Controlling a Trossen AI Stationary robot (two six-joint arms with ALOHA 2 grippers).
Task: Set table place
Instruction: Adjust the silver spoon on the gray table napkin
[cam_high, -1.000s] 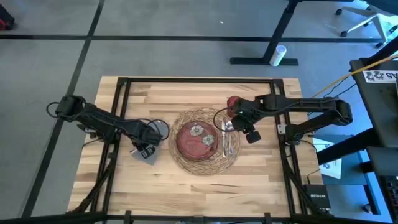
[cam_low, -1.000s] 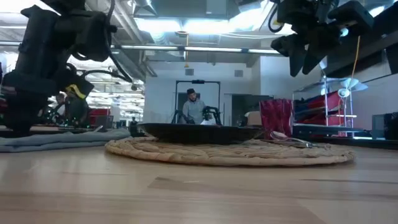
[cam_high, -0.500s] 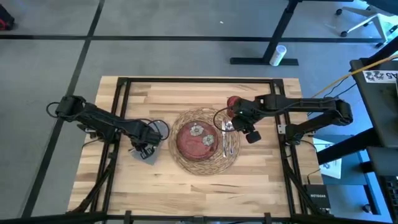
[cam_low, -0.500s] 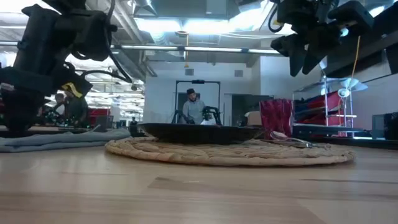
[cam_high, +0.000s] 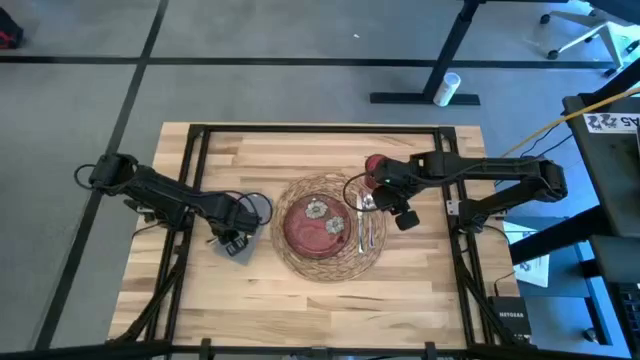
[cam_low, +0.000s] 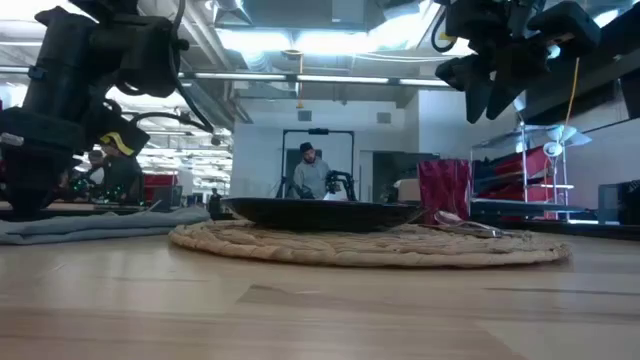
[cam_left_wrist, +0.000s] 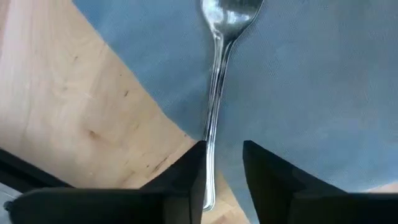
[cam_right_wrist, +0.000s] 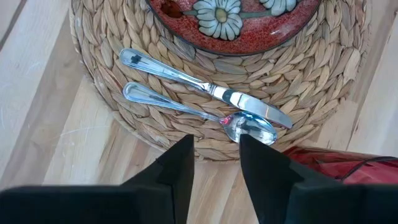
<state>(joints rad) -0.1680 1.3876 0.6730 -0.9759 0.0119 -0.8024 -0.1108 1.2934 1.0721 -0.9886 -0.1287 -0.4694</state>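
Observation:
The woven straw mat (cam_high: 330, 262) lies mid-table with the dark red flowered plate (cam_high: 314, 226) on it. A knife (cam_right_wrist: 205, 87) and a spoon (cam_right_wrist: 193, 111) lie on the mat's right part. The small red cup (cam_high: 374, 165) stands on the table at the mat's far right. Left of the mat the gray napkin (cam_left_wrist: 311, 81) lies flat with a silver fork (cam_left_wrist: 214, 106) on it. My left gripper (cam_left_wrist: 222, 146) stands open low over the napkin, a finger on either side of the fork's handle end. My right gripper (cam_right_wrist: 216, 140) hangs open, well above the mat's right edge. My left gripper comes from above with its fingers along the fork. The fork's handle end (cam_left_wrist: 209, 186) lies right against the inner side of one finger (cam_left_wrist: 189, 174), with a clear gap to the other. Whether that finger touches the handle I cannot tell. The fork lies flat on the napkin.
The wooden table (cam_high: 300, 150) shows bare planks along its far and near sides, edged by a black frame (cam_high: 320, 128). Both arms' bases stand at the table's left and right edges. Beyond the table a person (cam_low: 312, 175) stands in the room.

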